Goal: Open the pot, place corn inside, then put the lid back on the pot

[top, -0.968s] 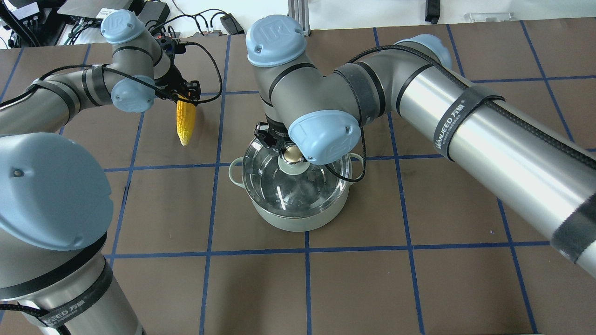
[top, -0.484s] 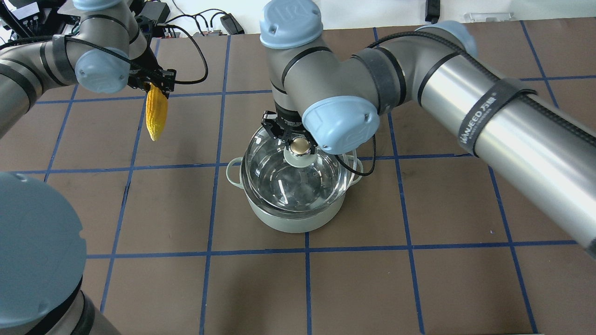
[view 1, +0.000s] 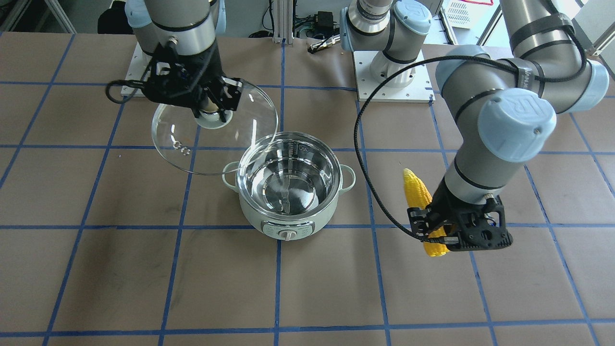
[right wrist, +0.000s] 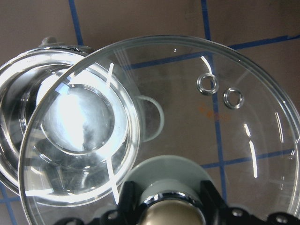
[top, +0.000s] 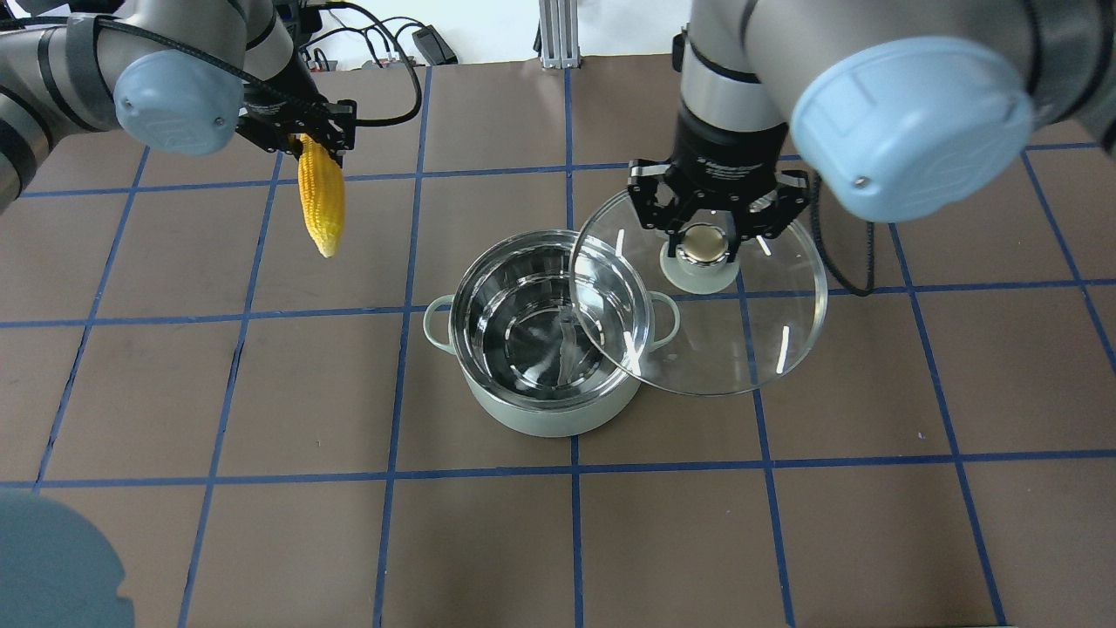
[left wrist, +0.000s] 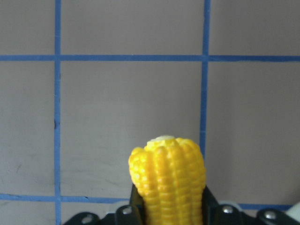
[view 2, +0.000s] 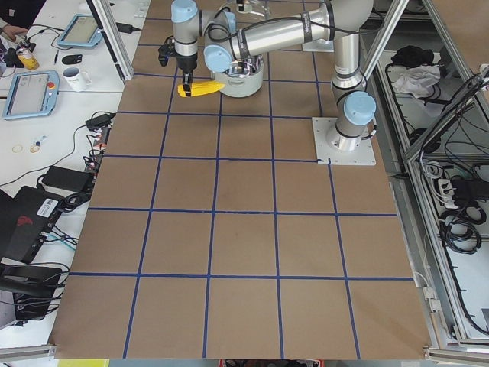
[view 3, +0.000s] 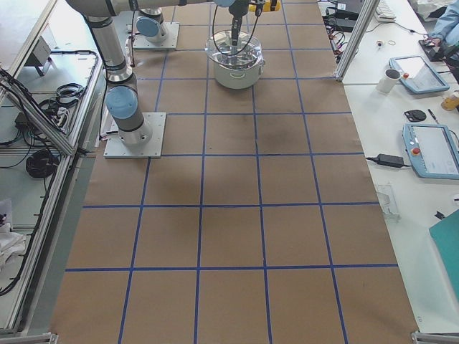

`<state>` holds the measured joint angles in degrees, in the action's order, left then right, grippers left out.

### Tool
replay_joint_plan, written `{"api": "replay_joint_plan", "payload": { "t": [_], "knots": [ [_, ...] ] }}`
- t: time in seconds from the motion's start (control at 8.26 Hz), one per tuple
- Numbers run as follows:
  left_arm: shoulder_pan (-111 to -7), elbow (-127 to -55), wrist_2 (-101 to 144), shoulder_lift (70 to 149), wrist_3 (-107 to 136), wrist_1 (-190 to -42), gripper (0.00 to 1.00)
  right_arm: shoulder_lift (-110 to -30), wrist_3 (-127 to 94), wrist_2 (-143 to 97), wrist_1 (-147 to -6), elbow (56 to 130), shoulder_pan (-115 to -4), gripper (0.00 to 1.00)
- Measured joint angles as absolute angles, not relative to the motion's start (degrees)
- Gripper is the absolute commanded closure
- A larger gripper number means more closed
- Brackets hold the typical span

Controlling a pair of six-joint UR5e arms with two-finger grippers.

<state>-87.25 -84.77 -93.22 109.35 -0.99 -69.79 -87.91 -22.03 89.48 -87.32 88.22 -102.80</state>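
The mint-green pot (top: 540, 410) (view 1: 250, 211) stands open at the table's middle, its steel interior empty. My right gripper (top: 706, 244) (view 1: 211, 113) is shut on the knob of the glass lid (top: 741, 349) (view 1: 178, 154) and holds it in the air beside the pot, its edge overlapping the pot's rim; the right wrist view shows the lid (right wrist: 243, 140) over the pot (right wrist: 28, 75). My left gripper (top: 301, 139) (view 1: 454, 230) is shut on the yellow corn (top: 320, 201) (view 1: 418, 192) (left wrist: 168, 180), held above the table, apart from the pot.
The table is brown with blue tape lines (top: 392, 366). Cables and electronics (top: 418, 39) lie past its far edge. The two arm bases (view 1: 389, 72) stand on white plates. A side table with tablets (view 3: 430, 150) stands along one side of the work table.
My right gripper has lifted the lid off the pot and carried it to the right. My left gripper has raised the corn and shifted it slightly.
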Motion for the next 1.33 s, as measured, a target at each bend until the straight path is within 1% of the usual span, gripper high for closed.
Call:
{"api": "replay_joint_plan", "payload": {
  "t": [0.24, 0.36, 0.73, 0.97, 1.33],
  "knots": [
    [-93.9, -84.9, -92.2, 106.4, 4.2, -72.7, 1.00, -93.6, -9.8, 89.6, -79.8, 88.3, -94.6, 0.67],
    [-97.6, -85.0, -92.0, 105.9, 6.8, -73.1, 1.00, -94.8, -7.2, 89.5, -78.3, 88.3, -92.1, 0.67],
    [-107.0, -85.9, -87.0, 106.2, 12.6, -73.0, 1.00, -95.7, -5.3, 89.4, -77.3, 88.4, -90.2, 0.67],
    [-109.3, -88.6, -84.4, 106.8, 12.9, -72.1, 1.00, -95.7, -5.1, 89.5, -77.3, 88.4, -90.1, 0.69],
    [-110.0, -91.9, -84.2, 108.1, 10.3, -69.1, 1.00, -95.7, -5.1, 89.3, -77.3, 88.5, -90.0, 0.70]
  ]
}}
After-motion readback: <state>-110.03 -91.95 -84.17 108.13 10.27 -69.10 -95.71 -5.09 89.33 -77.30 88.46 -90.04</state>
